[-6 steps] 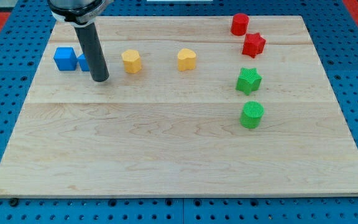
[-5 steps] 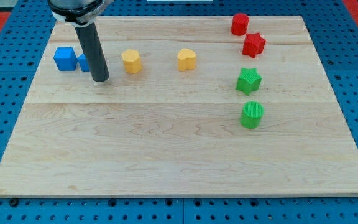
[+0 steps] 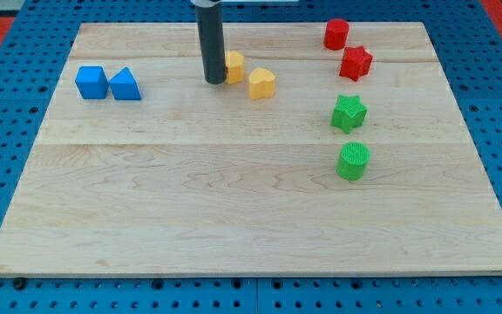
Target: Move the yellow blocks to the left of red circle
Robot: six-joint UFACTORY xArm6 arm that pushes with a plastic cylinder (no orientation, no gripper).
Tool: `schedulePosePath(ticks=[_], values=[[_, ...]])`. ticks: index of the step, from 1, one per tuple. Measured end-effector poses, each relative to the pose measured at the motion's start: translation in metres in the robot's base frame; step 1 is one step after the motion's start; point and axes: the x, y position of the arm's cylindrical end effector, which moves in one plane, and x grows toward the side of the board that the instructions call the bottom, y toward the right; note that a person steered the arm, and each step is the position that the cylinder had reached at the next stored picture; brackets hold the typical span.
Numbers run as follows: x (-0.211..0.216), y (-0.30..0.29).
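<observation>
My tip point(image 3: 214, 81) rests on the board at the view's top centre, touching the left side of a yellow block point(image 3: 234, 66), which the rod partly hides. A second yellow block, heart-like in shape point(image 3: 261, 83), lies just to the right and slightly lower. The red circle, a red cylinder point(image 3: 335, 34), stands at the view's top right. Both yellow blocks are to its left, well apart from it.
A red star point(image 3: 356, 63) sits below the red cylinder. A green star point(image 3: 349, 113) and a green cylinder point(image 3: 353, 161) stand lower on the right. A blue cube point(image 3: 91, 82) and a blue triangle point(image 3: 125, 85) sit at the left.
My tip has moved right from beside the blue triangle. The left yellow block has been pushed right and up, close to the yellow heart. The blue triangle now shows fully.
</observation>
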Motion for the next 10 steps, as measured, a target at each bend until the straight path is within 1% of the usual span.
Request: schedulePosePath(ticks=[1,2,3,4,5,6,7,9,10], values=[[-0.024,0.033],[-0.037,0.076],[-0.036,0.061],[-0.017,0.006],[0.039,-0.003],[0.072,0.02],[0.051,0.049],[-0.025,0.083],[-0.045,0.11]])
